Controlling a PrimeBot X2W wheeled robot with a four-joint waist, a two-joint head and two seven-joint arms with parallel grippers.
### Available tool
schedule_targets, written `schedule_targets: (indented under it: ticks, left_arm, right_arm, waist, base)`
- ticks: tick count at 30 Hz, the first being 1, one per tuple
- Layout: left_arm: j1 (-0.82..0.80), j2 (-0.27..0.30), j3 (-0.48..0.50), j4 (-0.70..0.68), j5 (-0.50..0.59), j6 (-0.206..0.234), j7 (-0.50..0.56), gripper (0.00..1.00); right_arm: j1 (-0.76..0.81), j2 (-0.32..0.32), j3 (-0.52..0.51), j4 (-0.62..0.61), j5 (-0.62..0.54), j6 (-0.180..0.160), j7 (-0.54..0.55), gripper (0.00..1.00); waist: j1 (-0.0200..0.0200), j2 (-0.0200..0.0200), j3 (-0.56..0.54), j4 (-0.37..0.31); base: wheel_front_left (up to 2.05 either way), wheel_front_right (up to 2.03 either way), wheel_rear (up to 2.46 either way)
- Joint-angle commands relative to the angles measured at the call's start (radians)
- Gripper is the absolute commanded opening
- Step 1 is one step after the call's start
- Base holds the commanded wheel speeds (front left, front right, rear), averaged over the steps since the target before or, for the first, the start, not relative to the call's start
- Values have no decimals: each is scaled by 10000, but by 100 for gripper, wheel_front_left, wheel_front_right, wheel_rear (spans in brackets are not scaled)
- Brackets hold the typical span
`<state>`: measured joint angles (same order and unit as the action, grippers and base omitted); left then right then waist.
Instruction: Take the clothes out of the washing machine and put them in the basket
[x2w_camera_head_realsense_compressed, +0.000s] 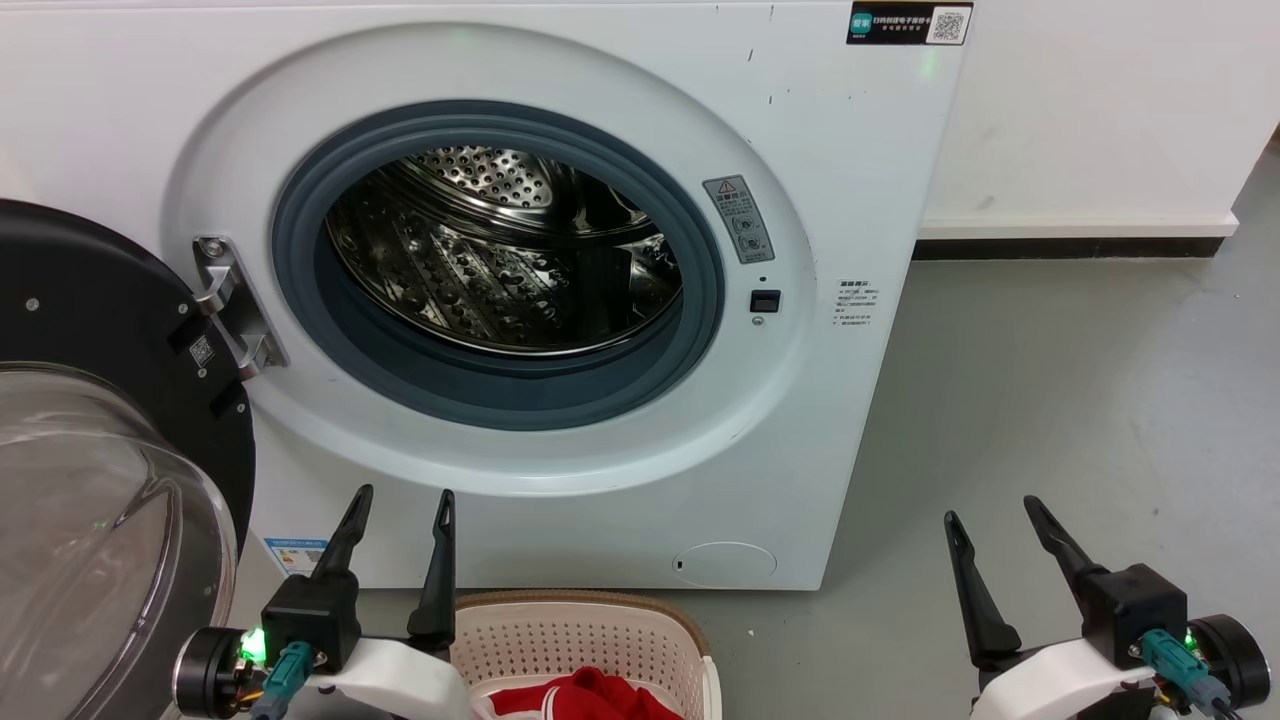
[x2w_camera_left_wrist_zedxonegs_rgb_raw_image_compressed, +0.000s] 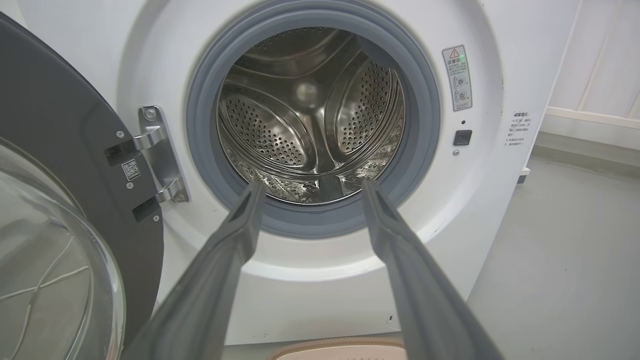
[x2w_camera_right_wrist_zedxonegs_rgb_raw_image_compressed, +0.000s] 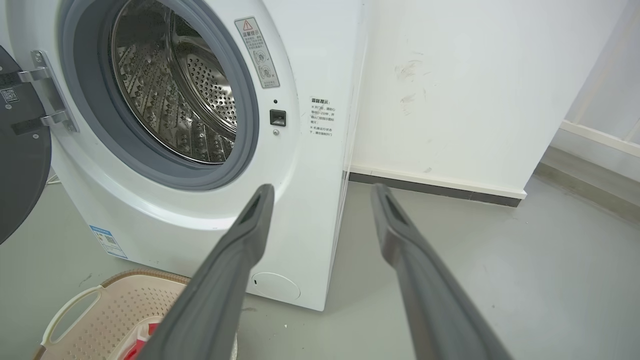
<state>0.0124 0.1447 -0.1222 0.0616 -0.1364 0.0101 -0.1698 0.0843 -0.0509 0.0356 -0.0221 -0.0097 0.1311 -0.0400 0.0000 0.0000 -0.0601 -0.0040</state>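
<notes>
The white washing machine (x2w_camera_head_realsense_compressed: 820, 150) stands in front of me with its black-framed glass door (x2w_camera_head_realsense_compressed: 90, 480) swung open to the left. Its steel drum (x2w_camera_head_realsense_compressed: 500, 250) shows bare metal. On the floor below the porthole sits the cream basket (x2w_camera_head_realsense_compressed: 580, 640), and red clothes (x2w_camera_head_realsense_compressed: 585, 697) with white trim lie inside it. My left gripper (x2w_camera_head_realsense_compressed: 400, 500) is open, just left of the basket, fingers pointing at the washer front (x2w_camera_left_wrist_zedxonegs_rgb_raw_image_compressed: 500, 30). My right gripper (x2w_camera_head_realsense_compressed: 990, 510) is open over the floor to the right of the machine (x2w_camera_right_wrist_zedxonegs_rgb_raw_image_compressed: 325, 60). The basket (x2w_camera_right_wrist_zedxonegs_rgb_raw_image_compressed: 100, 310) also appears low in the right wrist view.
Grey floor (x2w_camera_head_realsense_compressed: 1080, 400) stretches to the right of the washer. A white wall (x2w_camera_head_realsense_compressed: 1100, 110) with a dark skirting strip runs behind it. The open door (x2w_camera_left_wrist_zedxonegs_rgb_raw_image_compressed: 55, 150) takes up the space on the left.
</notes>
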Motion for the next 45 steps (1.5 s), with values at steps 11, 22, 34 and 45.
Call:
schedule_targets:
  ticks: [11, 22, 34, 45]
  left_arm:
    - [64, 10, -17, 176, -246, 38, -89, 100]
    - [-199, -115, 333, 495, -1973, -146, 366, 0]
    - [-350, -250, 635, 665, -4100, -360, 738, 0]
    - [-500, -364, 906, 838, -5797, -529, 1062, 0]
  right_arm:
    - [93, 14, 80, -16, -98, -7, 32, 100]
    - [-158, -105, 48, 276, 2058, 1, 92, 0]
    - [-516, -234, -32, 710, 4570, 0, 196, 0]
    - [-749, -300, -128, 1012, 6535, -1, 297, 0]
  waist:
    - [0, 0, -23, 2]
    - [0, 0, 22, 7]
    - [0, 0, 84, 9]
    - [0, 0, 142, 12]
  base:
    - [0, 0, 0]
    - [0, 0, 0]
    - [0, 0, 0]
    - [0, 0, 0]
